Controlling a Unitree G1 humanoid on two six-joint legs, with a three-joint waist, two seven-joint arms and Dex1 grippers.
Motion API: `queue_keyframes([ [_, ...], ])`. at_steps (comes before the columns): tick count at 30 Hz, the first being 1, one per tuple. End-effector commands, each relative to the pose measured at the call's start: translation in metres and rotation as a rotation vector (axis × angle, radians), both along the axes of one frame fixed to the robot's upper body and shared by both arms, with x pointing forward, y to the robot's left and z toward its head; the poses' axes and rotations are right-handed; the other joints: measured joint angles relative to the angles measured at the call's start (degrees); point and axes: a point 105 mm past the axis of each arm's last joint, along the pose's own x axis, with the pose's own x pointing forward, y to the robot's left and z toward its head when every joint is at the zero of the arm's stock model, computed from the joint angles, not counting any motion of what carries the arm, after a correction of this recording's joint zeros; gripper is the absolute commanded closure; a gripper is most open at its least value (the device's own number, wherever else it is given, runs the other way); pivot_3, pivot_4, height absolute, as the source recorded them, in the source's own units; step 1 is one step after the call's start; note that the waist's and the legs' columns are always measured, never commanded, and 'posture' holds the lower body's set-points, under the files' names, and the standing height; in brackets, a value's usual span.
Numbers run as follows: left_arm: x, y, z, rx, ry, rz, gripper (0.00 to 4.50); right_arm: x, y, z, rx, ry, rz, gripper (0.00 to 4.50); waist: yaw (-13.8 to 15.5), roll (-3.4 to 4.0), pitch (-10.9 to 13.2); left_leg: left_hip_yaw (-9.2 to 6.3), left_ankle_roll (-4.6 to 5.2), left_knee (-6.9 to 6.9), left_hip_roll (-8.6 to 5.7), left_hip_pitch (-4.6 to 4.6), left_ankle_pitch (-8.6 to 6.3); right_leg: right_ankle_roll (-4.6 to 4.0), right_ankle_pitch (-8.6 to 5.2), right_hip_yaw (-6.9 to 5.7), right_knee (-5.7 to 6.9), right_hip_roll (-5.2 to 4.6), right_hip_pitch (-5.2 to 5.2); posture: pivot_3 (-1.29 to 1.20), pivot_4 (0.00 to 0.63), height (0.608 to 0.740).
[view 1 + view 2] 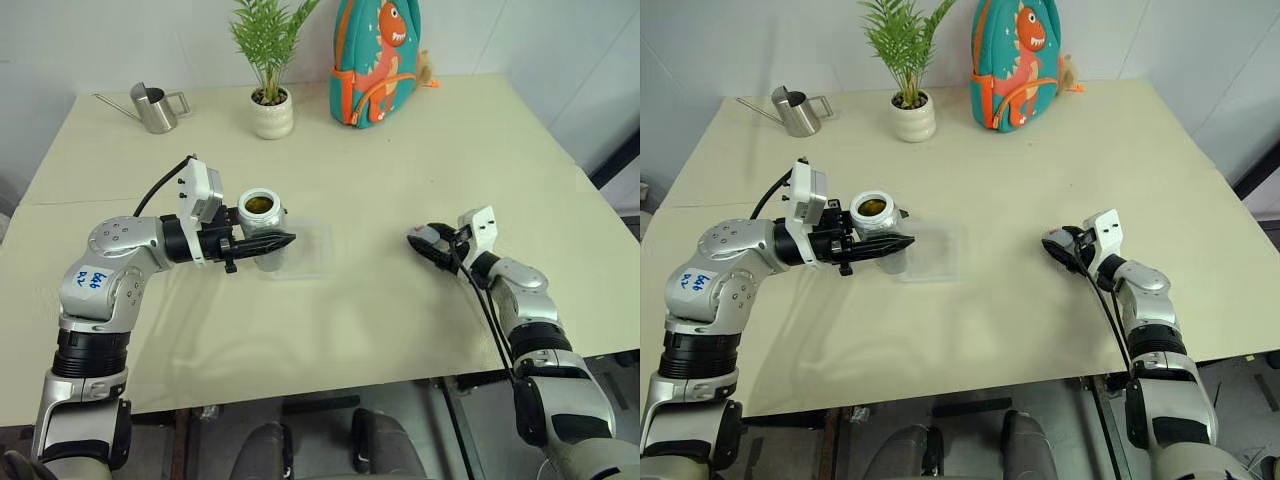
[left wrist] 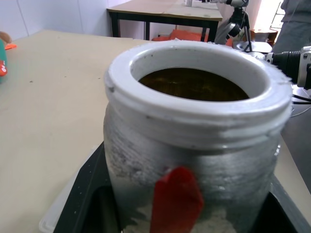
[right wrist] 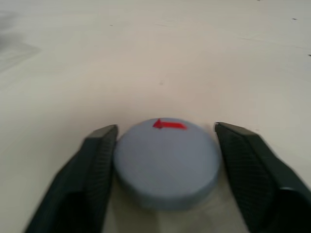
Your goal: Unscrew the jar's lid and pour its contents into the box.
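Lid's off. The left gripper (image 1: 283, 240) is clamped on the jar (image 1: 262, 215), holding it upright above the near-left edge of the box (image 1: 308, 250), mouth open and facing up. The contents (image 2: 193, 83) sit low inside as a dark olive-brown layer. The box rests on the counter (image 1: 400, 140) about mid-way across, just right of the jar.

The right gripper (image 1: 428, 243) is well off to the right, low at the counter. In the right wrist view the lid (image 3: 166, 160) lies flat on the counter between the fingers (image 3: 95, 162), red mark up. The left finger looks touching or nearly touching the lid's rim, and so does the right one; the jaws are spread around it and not pinching. Looks like the lid is being set down or just let go; can't tell which.

Handling guess: the jar is small, rigid, light, with a silvery body that looks a bit rough and a small red mark, so grip shouldn't slip much. Hold is on the body below the threaded neck, which is right for tipping. The bits are tiny and loose and should slide out easily once the mouth tilts toward the box. The box is thin clear plastic, likely light and easy to nudge, so the jar's rim should stay off its wall.

Far side: watering can (image 1: 153, 107), potted plant (image 1: 271, 60), dinosaur backpack (image 1: 378, 60), all well clear.
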Motion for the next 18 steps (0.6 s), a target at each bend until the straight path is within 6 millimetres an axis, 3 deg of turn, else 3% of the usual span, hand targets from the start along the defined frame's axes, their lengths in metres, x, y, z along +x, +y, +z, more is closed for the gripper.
queue_keyframes([
  [1,-0.004,-0.001,0.011,-0.020,-0.035,-0.013,2.57,-0.006,0.005,0.000,0.030,0.001,0.045,0.05,0.0,0.00,0.0,-0.03,0.00,0.00,0.00,0.00,0.00,-0.01,0.00,0.00,0.00,0.00,0.00,0.00,0.150,0.740],
  [10,-0.004,0.010,0.014,-0.006,-0.041,0.024,2.57,-0.026,0.017,0.077,-0.017,-0.161,0.289,0.05,0.2,0.05,0.0,-0.41,0.00,-0.03,-0.02,-0.05,0.00,0.00,0.01,0.01,-0.03,0.00,-0.06,0.00,0.150,0.740],
  [18,-0.003,0.018,0.017,0.008,-0.051,0.043,2.57,-0.052,0.059,0.129,-0.155,-0.285,0.552,0.05,0.2,0.05,0.0,-0.42,0.00,-0.04,-0.01,-0.04,-0.01,0.00,0.01,0.00,-0.02,0.00,-0.08,0.00,0.150,0.740],
])
